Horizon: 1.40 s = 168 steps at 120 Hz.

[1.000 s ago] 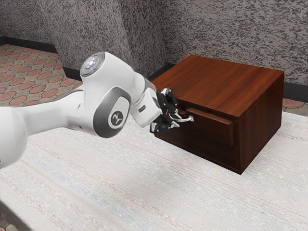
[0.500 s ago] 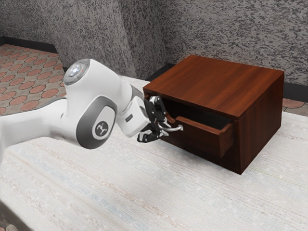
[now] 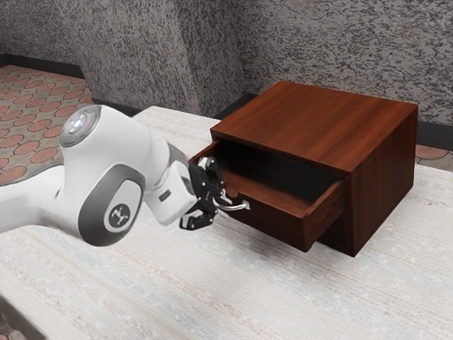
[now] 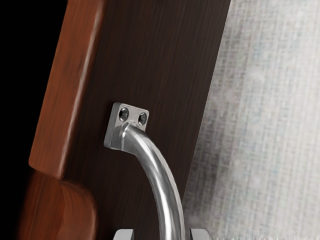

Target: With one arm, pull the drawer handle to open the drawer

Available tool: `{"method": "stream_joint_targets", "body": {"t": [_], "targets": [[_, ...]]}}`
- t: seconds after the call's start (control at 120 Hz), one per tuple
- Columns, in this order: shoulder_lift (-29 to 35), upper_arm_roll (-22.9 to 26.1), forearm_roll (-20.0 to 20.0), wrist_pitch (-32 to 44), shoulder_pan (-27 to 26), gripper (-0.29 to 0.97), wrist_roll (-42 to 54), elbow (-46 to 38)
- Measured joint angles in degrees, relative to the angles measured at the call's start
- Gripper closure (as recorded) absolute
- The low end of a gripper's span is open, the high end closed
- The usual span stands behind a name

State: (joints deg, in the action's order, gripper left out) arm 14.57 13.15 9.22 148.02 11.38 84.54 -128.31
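Observation:
A dark wooden cabinet (image 3: 333,120) stands on the pale table, and its single drawer (image 3: 279,205) is pulled well out toward the exterior view's left. A curved silver handle (image 3: 236,206) sticks out of the drawer front. My black gripper (image 3: 207,205) is shut on that handle, one finger above it and one below. In the wrist view the handle (image 4: 155,175) arcs from its screwed mounting plate (image 4: 127,125) on the dark drawer front (image 4: 165,65) down toward my hand.
The cabinet sits on a whitish woven table surface (image 3: 212,283) with open room in front of it and to the exterior view's left. Grey speckled walls rise behind, and a tiled floor (image 3: 35,99) lies beyond the table's far left edge.
My arm has drawn back toward the exterior view's left with the handle in its grip, and the drawer has slid from barely open to well out of the cabinet.

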Motion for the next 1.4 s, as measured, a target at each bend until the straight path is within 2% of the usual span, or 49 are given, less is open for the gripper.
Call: {"method": "stream_joint_targets", "body": {"t": [0.442, 0.8, 0.833, 0.942, 1.025, 1.192, 1.3, 1.4], "targets": [[10.5, 0.0, 0.7, 0.0, -0.2, 0.73, -0.8, -9.7], [12.5, 0.0, 1.8, -0.3, -0.5, 0.67, -1.3, -11.3], [12.5, 0.0, 1.9, -0.4, -0.6, 0.64, -1.3, -11.3], [12.5, 0.0, 2.0, -0.6, -0.6, 0.43, -1.4, -11.3], [13.2, 0.0, 2.1, -0.7, -0.6, 0.31, -1.4, -11.3], [22.6, 0.7, 3.0, -3.0, -0.7, 0.17, -1.6, -11.0], [27.9, 1.7, 1.6, -9.0, -0.7, 0.10, -5.0, -9.8], [29.6, 2.0, -2.3, -20.2, -0.7, 0.06, -13.8, -7.4]]}}
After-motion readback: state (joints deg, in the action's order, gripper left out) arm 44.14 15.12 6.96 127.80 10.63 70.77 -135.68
